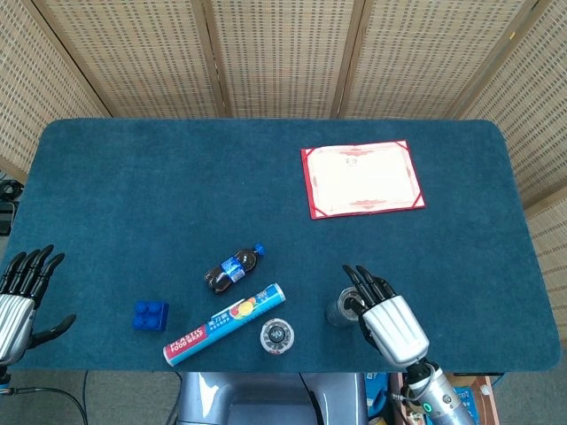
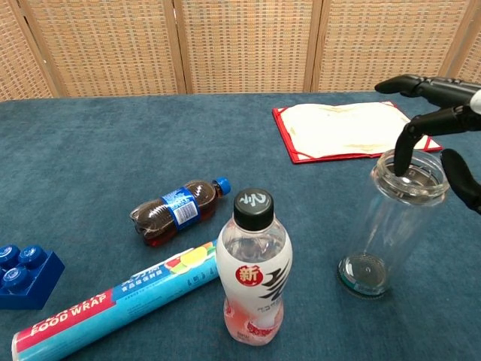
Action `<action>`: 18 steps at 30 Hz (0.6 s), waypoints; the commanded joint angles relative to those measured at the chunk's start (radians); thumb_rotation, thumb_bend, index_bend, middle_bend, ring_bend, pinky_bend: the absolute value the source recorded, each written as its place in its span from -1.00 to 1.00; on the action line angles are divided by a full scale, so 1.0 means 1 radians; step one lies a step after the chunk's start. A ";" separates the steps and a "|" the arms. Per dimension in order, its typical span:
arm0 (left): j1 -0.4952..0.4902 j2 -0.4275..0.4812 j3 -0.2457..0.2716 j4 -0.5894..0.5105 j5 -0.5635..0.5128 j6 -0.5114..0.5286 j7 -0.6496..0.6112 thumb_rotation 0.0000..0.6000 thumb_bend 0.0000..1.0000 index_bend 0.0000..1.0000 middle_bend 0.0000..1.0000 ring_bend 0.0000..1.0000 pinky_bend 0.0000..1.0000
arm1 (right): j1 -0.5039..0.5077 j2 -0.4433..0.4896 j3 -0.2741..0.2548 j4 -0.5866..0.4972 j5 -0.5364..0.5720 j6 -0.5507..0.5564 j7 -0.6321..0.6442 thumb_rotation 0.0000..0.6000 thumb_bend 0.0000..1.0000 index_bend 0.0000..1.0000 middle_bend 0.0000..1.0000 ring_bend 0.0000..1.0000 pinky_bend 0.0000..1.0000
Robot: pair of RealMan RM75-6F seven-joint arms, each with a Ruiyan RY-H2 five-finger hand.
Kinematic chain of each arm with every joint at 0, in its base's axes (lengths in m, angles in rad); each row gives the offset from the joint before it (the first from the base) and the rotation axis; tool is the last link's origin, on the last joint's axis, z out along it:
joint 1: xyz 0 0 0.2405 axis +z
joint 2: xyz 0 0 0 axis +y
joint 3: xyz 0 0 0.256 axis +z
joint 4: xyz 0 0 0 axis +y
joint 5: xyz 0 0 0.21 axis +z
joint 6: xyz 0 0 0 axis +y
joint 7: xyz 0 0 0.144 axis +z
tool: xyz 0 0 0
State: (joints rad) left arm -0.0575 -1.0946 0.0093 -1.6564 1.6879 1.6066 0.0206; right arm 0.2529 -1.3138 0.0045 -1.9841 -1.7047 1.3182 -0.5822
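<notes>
**Right hand poised over an open clear jar**

From my remote seat I see a dark blue felt table (image 1: 177, 177) backed by woven cane screens. My right hand (image 1: 390, 314) sits at the near right of the table, fingers spread apart and holding nothing. It is over the clear jar (image 2: 391, 226) — an upright, lidless, empty container. In the chest view one dark fingertip (image 2: 403, 162) dips down at the jar's open mouth; I cannot tell whether it touches the rim. The other fingers reach out above and beside the opening without closing on the glass.

My left hand (image 1: 22, 297) rests far off at the near left edge of the table, fingers apart and empty, well away from every object.

Left of the jar stands a clear drink bottle (image 2: 253, 274) with a black cap and a white label, upright and close to the table's near edge. Just beside it, lying on its side, is a blue roll of food wrap (image 1: 224, 324), angled toward the near left corner. Behind the roll lies a small cola bottle (image 1: 232, 269) (blue cap, blue label), also on its side. A blue toy brick (image 1: 151, 316) sits to the left of the roll — near it, not touching. Farther back on the right lies a red-bordered certificate (image 1: 363, 177), flat on the felt.
</notes>
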 commanded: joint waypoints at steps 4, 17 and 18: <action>0.001 -0.001 -0.001 0.001 0.000 0.003 0.000 1.00 -0.58 -1.00 -1.00 -1.00 -1.00 | 0.002 0.019 0.027 -0.015 0.002 0.019 -0.002 1.00 0.78 -0.18 -1.00 -1.00 -0.46; -0.003 -0.005 -0.008 0.009 -0.026 -0.014 -0.002 1.00 -0.58 -1.00 -1.00 -1.00 -1.00 | -0.036 0.137 0.092 0.003 0.025 0.133 0.052 1.00 -0.22 -0.42 -1.00 -1.00 -0.60; -0.004 -0.006 -0.009 0.011 -0.032 -0.019 -0.003 1.00 -0.58 -1.00 -1.00 -1.00 -1.00 | -0.040 0.147 0.096 0.010 0.032 0.141 0.065 1.00 -0.26 -0.43 -1.00 -1.00 -0.61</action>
State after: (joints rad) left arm -0.0604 -1.0997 0.0018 -1.6474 1.6602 1.5913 0.0180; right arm 0.2231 -1.1815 0.0906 -1.9856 -1.6849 1.4452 -0.5345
